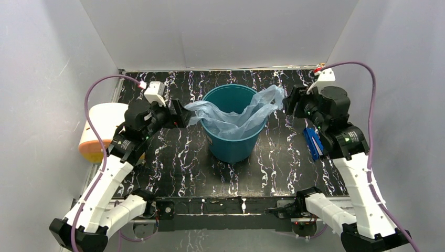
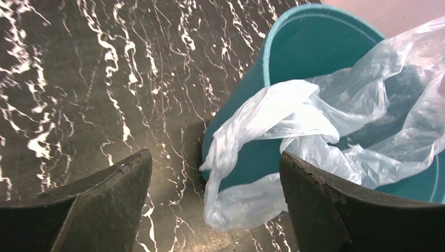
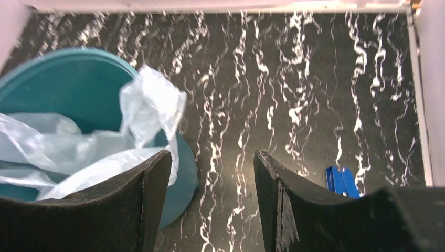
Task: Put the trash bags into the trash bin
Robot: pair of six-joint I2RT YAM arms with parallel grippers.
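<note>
Draping trash bin [image 1: 231, 148] rim: trash bag [image 1: 237, 118] | left gripper [image 1: 182, 113], right gripper [image 1: 288, 102]: parted, empty, flanking it

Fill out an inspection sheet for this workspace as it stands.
Surface: black tabletop with white veining.
Job's things: teal trash bin upright at centre; light-blue trash bag sagging into it, both ends draped over the rim.
Clutter: cream cylinder with an orange end at the left edge; small blue object on the right.
Claws: left claw and right claw both open, flanking the bin, gripping nothing.
Cables: a purple cable loops off each wrist, away from the bin.
Surroundings: plain white walls; nothing else seen.
</note>
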